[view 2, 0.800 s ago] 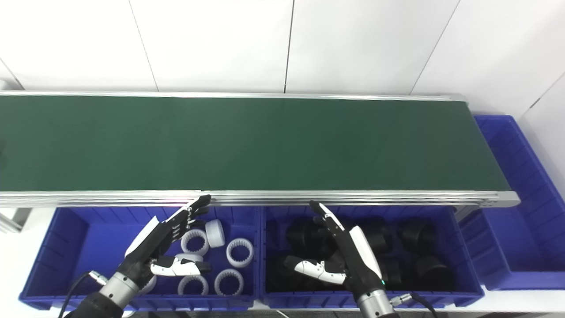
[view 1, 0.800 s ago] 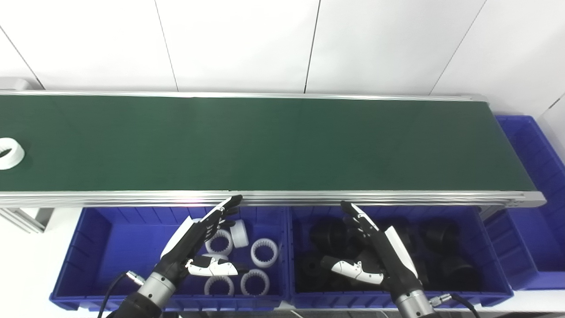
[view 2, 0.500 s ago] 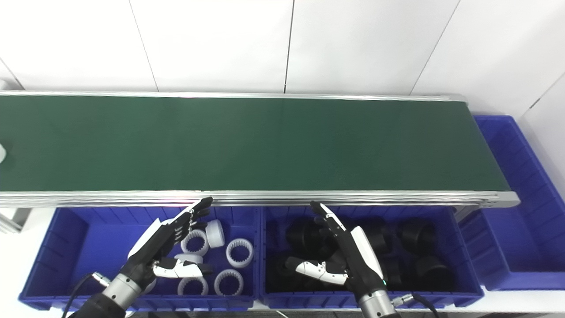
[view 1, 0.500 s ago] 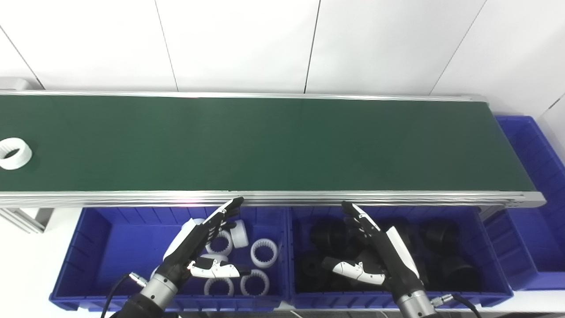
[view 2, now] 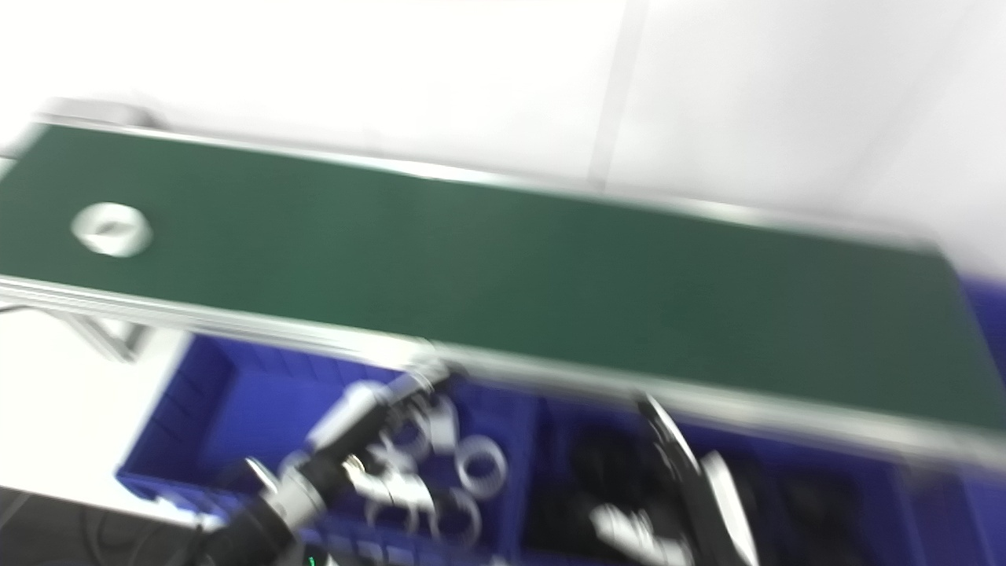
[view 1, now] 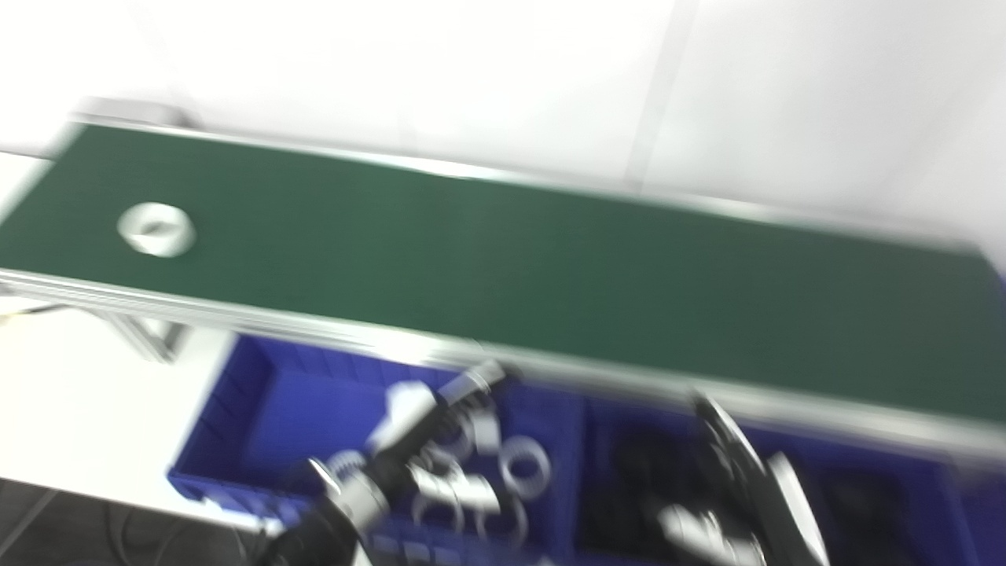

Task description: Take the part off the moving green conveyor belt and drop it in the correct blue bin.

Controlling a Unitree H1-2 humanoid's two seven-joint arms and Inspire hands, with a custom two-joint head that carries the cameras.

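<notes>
The picture is motion-blurred. A white ring part (view 1: 156, 229) lies on the green conveyor belt (view 1: 503, 267) near its left end, also in the right eye view (view 2: 111, 229). My left hand (view 1: 424, 440) is open and empty, fingers stretched toward the belt's near rail, above the left blue bin (view 1: 299, 409) of white rings. My right hand (view 1: 739, 487) is open and empty above the right blue bin (view 1: 955, 511) of black parts. Both hands are far to the right of the ring on the belt.
The left bin holds several white toothed rings (view 1: 523, 464). The right bin holds several black parts (view 1: 629, 479). The belt's aluminium near rail (view 1: 236, 314) runs between the hands and the belt. A belt support leg (view 1: 145, 342) stands at the left, and a white wall lies behind.
The whole picture has swung and tilted, so the camera has turned left and blurred. The white ring has travelled rightward along the belt. Both hands keep their open pose over the bins.
</notes>
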